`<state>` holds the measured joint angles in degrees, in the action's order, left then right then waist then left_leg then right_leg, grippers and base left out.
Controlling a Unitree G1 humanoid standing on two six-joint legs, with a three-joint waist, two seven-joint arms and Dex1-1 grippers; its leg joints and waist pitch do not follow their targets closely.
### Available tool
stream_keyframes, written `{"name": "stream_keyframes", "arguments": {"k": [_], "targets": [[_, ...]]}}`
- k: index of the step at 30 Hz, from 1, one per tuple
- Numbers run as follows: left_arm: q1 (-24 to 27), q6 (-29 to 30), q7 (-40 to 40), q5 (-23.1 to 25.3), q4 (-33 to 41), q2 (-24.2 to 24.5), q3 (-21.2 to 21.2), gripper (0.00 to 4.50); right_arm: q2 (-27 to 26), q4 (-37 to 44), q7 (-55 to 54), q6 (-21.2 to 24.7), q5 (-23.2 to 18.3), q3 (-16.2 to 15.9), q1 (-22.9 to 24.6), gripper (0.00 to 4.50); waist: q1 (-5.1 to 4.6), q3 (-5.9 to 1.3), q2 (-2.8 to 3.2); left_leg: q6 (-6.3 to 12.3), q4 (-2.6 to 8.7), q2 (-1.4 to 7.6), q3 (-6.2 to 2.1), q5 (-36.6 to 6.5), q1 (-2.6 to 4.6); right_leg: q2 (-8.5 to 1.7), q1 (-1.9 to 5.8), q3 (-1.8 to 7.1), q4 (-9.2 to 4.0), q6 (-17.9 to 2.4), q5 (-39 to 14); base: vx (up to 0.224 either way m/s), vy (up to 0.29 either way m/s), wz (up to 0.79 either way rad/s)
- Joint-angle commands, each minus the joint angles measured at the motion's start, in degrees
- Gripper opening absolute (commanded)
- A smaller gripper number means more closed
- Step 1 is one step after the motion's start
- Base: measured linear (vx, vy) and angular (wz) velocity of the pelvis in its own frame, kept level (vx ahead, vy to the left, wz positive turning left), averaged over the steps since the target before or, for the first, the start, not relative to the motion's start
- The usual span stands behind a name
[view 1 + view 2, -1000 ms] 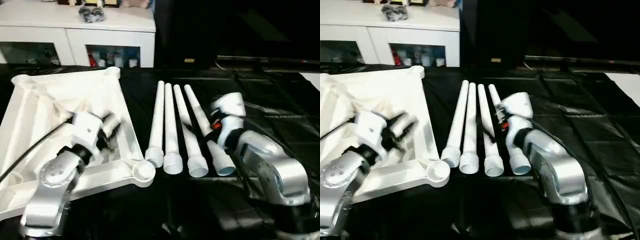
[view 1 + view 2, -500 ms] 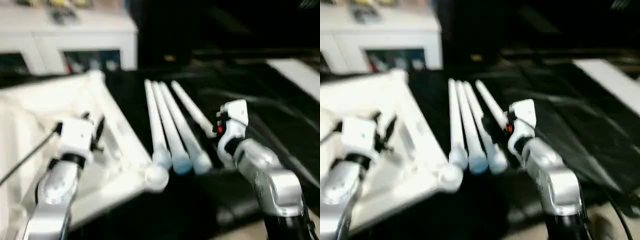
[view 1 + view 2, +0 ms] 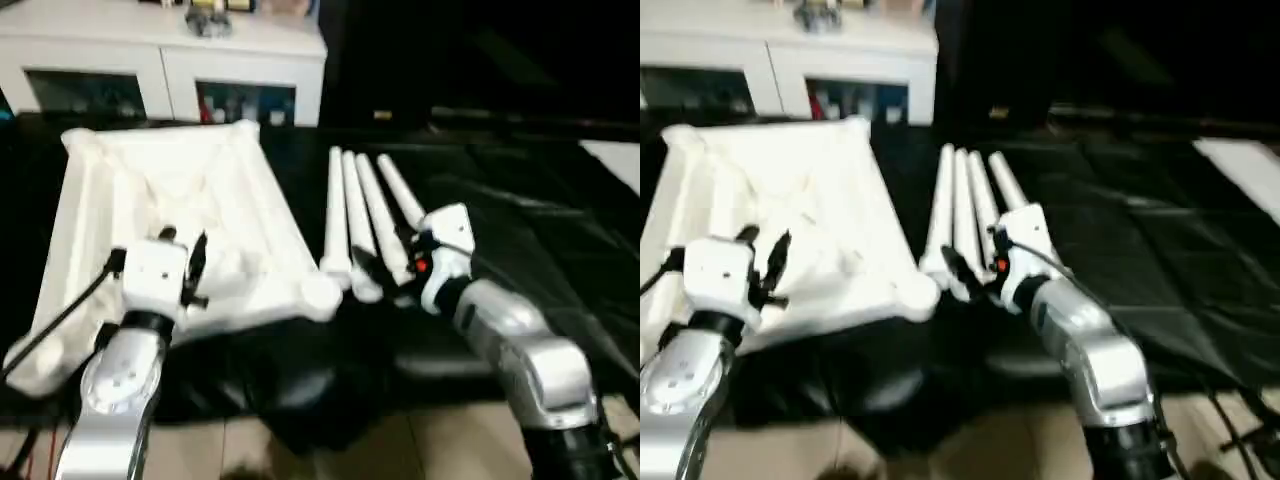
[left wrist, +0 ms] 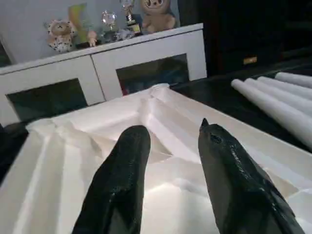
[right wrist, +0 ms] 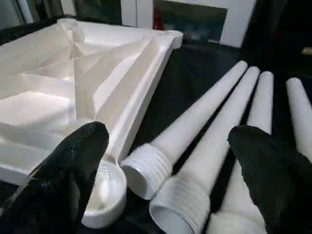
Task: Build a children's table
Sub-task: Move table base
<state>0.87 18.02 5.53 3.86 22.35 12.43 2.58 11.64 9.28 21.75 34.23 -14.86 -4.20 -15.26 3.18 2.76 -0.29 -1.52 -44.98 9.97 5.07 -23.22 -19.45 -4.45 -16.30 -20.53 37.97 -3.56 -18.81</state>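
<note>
Black cloth [image 3: 520, 230] covers our work surface, with a white cabinet [image 3: 200, 60] behind; the tabletop [image 3: 170, 215] lies ribbed side up on our left, sockets exposed for fitting. Four legs [image 3: 360, 215] lie side by side just right of it, long axes running away from us, threaded ends nearest. Our left gripper [image 4: 170, 165] hovers half open over the ribs, empty; our right gripper [image 5: 165, 161] gapes wide above the leg ends, likely to pick one.

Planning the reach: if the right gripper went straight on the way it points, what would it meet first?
Probably the threaded ends of the legs lying side by side between the open fingers of the right gripper; the tabletop corner socket is close beside them. Depth is unclear.
</note>
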Motion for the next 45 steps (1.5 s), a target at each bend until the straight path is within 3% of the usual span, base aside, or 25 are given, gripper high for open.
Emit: {"name": "stream_keyframes", "arguments": {"k": [1,2,4,5,7,10,14,15,16,22,25,26,27,29,30,32,33,34,35,36,37,38,41,42,45], "targets": [[-0.08,2.12,0.28,-2.32,-0.49,-1.19,0.97,1.91,0.27,-0.28,0.13,0.21,0.04,0.74,-0.62,4.5,-4.93,-4.99,2.53,14.15,11.1,9.33,-14.4,26.31,5.04,0.08,-7.97,10.0,8.24,1.0,-4.44,-0.088,-0.149,0.35],[-0.74,3.53,0.29,-3.97,-0.91,-1.85,1.92,1.91,-0.19,-0.63,-0.45,1.29,-0.86,1.78,-0.77,4.5,-2.59,-4.36,1.81,16.61,8.28,9.64,-9.64,42.98,3.93,-1.66,-11.03,14.85,8.36,3.19,-2.78,-0.088,-0.149,0.35],[-1.49,4.68,0.39,-4.39,-1.59,-1.87,2.38,1.91,-0.61,-0.93,-0.79,2.11,-2.01,3.02,-0.89,4.5,-1.76,-4.63,0.93,15.99,8.37,7.01,-2.77,42.95,0.75,-2.5,-8.89,17.13,5.26,5.24,6.09,-0.1,-0.135,-0.18],[-1.79,4.76,0.61,-3.79,-1.95,-1.53,2.21,1.91,-0.17,-1.08,-0.64,1.85,-1.87,3.09,-0.92,4.5,-0.23,-4.91,-3.83,7.54,5.29,-1.2,3.59,17.51,-0.23,-2.67,-6.93,22.71,-4.21,7.54,0.75,-0.097,-0.132,-0.39],[-1.99,4.54,0.63,-3.48,-2.13,-1.45,2.15,1.91,0.22,-1.25,-0.55,1.62,-1.75,3.13,-0.95,4.5,4.16,-3.85,-5.13,3.22,0.59,-2.47,2.25,-1.88,-2.49,-9.44,-3.68,34.28,-9.57,9.37,-26.73,-0.091,-0.101,-0.5],[-2.41,3.99,0.31,-2.69,-2.5,-1.12,1.93,1.91,0.69,-1.47,-0.52,0.77,-1.08,2.79,-1.09,4.5,4.69,-3.19,-6.17,0.86,-0.62,-6.01,0.3,0.56,-2.74,-4.24,-2.77,39.43,-9.92,6.41,-23.35,-0.078,-0.035,-0.45],[-3.33,2.99,-1.02,1.08,-3.3,0.72,0.62,1.91,1.58,-1.34,0.21,-0.99,0.68,1.05,-1.22,4.5,0.93,-3.43,2.2,1.77,14.89,-0.36,-6.64,-6.22,2.01,4.58,-6.15,26.52,-5.13,-3.06,-8.75,-0.092,0.108,-0.14],[-3.43,3.04,-1.2,0.77,-3.44,0.5,0.83,1.91,1.5,-1.32,0.18,-0.93,0.78,0.77,-1.19,4.5,-0.85,-2.95,2.72,-3.68,18.18,4.38,-8.64,-18.95,-0.59,3.21,-5.36,22.5,0.1,-0.2,1.54,-0.088,0.162,0.07],[-3.58,3.08,-1.31,0.55,-3.6,0.25,1.15,1.91,1.47,-1.27,0.25,-1.02,0.99,0.25,-1.07,4.5,-0.07,-2.74,3.45,-5.38,18.54,2.45,-12.68,-23.75,-1.26,1.88,-4.36,19.69,1.22,0.71,5.49,-0.061,0.076,0.36],[-3.33,2.7,-1.76,1.37,-3.26,0.43,0.89,1.91,1.35,-1.33,1.07,-1.34,1.29,-0.51,-1.03,4.5,-3.03,-5.61,2.46,-1.62,18.55,-2.83,-23.62,28.08,4.07,2.76,-4.52,18.74,1.69,-0.98,-6.06,-0.038,-0.06,0.38],[-3.36,2.49,-2.02,1.65,-3.3,0.47,0.74,1.91,1.46,-1.65,1.28,-1.68,1.31,-0.66,-1.26,4.5,-3.11,-5.51,-1.92,-3.58,19.28,-8.14,-20.45,8.3,-0.68,1.35,1.1,21.55,-4.85,-12.51,-4.24,-0.05,-0.237,0.42],[-3.43,2.65,-2.11,1.41,-3.4,0.19,0.9,1.91,1.59,-1.83,1.28,-1.92,1.38,-0.84,-1.37,4.5,-1.42,-4.89,-3.56,-2.41,9.31,-10.95,-12.11,-3.86,-7.97,-4.59,3.26,21.75,-11.52,-24.62,-6.45,-0.078,-0.315,0.67],[-3.49,3.23,-2.13,1.04,-3.48,-0.17,1.15,1.91,1.8,-1.98,1.25,-2.19,1.58,-1.09,-1.48,4.5,0.82,-3.61,-2.29,0.15,-1.33,-7.55,-2.7,-1.16,-6.78,-8.27,0.68,19.07,-12.63,-27.23,-6.86,-0.1,-0.273,0.54],[-3.52,4.0,-2.08,0.41,-3.53,-0.63,1.61,1.91,2.05,-2.09,1.21,-2.46,1.96,-1.42,-1.61,4.5,0.23,-1.83,-2.37,1.63,-2.47,-4.18,1.23,-1.72,-3.78,-8.73,-1.84,14.38,-13.73,-22.49,-11.65,-0.083,-0.259,0.45],[-3.77,5.91,-1.93,-2.35,-3.72,-2.03,3.51,1.91,1.51,-2.31,1.05,-1.8,1.29,-0.8,-1.66,4.5,0.53,-3.45,-1.92,4.27,2.29,-2.84,2.18,-4.05,-3.55,-7.3,1.71,17.62,-12.84,-17.61,-10.64,-0.007,-0.218,0.23],[-3.84,6.26,-2.02,-2.86,-3.8,-2.29,4.05,1.91,1.43,-2.39,1.06,-1.8,1.32,-0.68,-1.64,4.5,2.93,-4.87,0.56,8.87,10.17,1.96,0.05,6.75,-2.15,-5.35,3.49,17.49,-10.71,1.08,2.7,0.003,-0.199,0.22],[-3.9,6.25,-2.02,-2.93,-3.91,-2.26,4.21,1.91,1.39,-2.47,0.97,-2.08,1.62,-0.65,-1.62,4.5,1.61,-6.71,0.0,20.83,11.14,13.53,-7.04,23.84,4.94,-5.96,-4.45,17.6,-0.38,11.16,14.12,0.029,-0.173,0.13],[-3.87,6.0,-2.06,-2.71,-3.96,-2.17,4.08,1.91,1.64,-2.5,0.8,-2.55,2.46,-1.06,-1.59,4.5,-0.64,-7.18,-1.18,26.29,7.98,13.05,-8.93,50.39,10.69,-10.29,-13.24,22.84,3.57,9.64,13.98,0.001,-0.115,0.07],[-3.84,5.83,-2.07,-2.47,-3.98,-2.14,3.94,1.91,1.87,-2.53,0.62,-2.87,2.94,-1.38,-1.57,4.5,0.95,-5.69,-3.79,18.9,2.34,-1.62,-0.71,45.72,0.7,-11.37,-8.78,26.93,-0.79,12.75,27.63,0.0,0.0,0.0],[-3.84,5.71,-2.15,-2.33,-4.01,-2.19,3.83,1.91,1.93,-2.59,0.68,-3.19,3.06,-1.56,-1.52,4.5,1.96,-5.45,-5.95,16.51,-0.45,-4.65,0.04,23.92,-4.85,-12.87,-4.3,30.75,-5.01,16.91,36.5,-0.251,0.367,0.22],[-3.86,5.56,-2.28,-2.18,-4.09,-2.23,3.75,1.91,1.95,-2.68,0.73,-3.45,3.11,-1.71,-1.49,4.5,2.77,-3.81,-4.43,11.79,-3.46,-2.03,-2.13,7.1,-6.41,-19.74,-5.93,32.91,-8.66,14.37,34.47,-0.351,0.627,0.15],[-3.87,5.11,-2.5,-1.9,-4.15,-2.21,3.7,1.91,1.82,-2.68,0.65,-3.21,2.93,-1.66,-1.47,4.5,1.8,-3.82,-4.51,-0.5,-2.89,-1.08,-4.53,-5.94,-4.96,-17.69,-4.33,27.79,-8.54,-0.77,14.9,-0.351,0.627,0.15],[-3.86,4.19,-3.19,-1.03,-4.16,-2.15,3.7,1.91,1.58,-2.64,0.48,-3.02,2.83,-1.61,-1.49,4.5,-1.8,-1.23,0.65,0.09,13.25,-2.3,-3.79,-11.47,-3.06,-1.48,-4.2,15.02,-5.35,-2.73,-22.59,-0.106,0.339,-0.34],[-3.96,4.94,-2.94,-1.26,-4.16,-2.09,3.77,1.91,1.31,-2.6,0.3,-3.24,2.9,-1.51,-1.49,4.5,-3.15,-4.05,3.06,3.18,14.26,-2.38,-5.93,-9.65,0.61,1.03,-4.97,14.93,1.06,-0.86,-6.32,-0.011,0.067,-0.02],[-4.11,4.47,-2.63,-1.86,-4.56,-2.16,4.0,1.91,0.8,-2.53,-0.52,-3.62,3.25,-1.23,-1.56,4.5,-2.7,-3.93,1.09,11.69,9.49,-1.18,-5.3,34.37,0.33,-1.06,-4.45,16.75,-3.15,-2.99,15.88,0.0,0.0,0.0]]}}
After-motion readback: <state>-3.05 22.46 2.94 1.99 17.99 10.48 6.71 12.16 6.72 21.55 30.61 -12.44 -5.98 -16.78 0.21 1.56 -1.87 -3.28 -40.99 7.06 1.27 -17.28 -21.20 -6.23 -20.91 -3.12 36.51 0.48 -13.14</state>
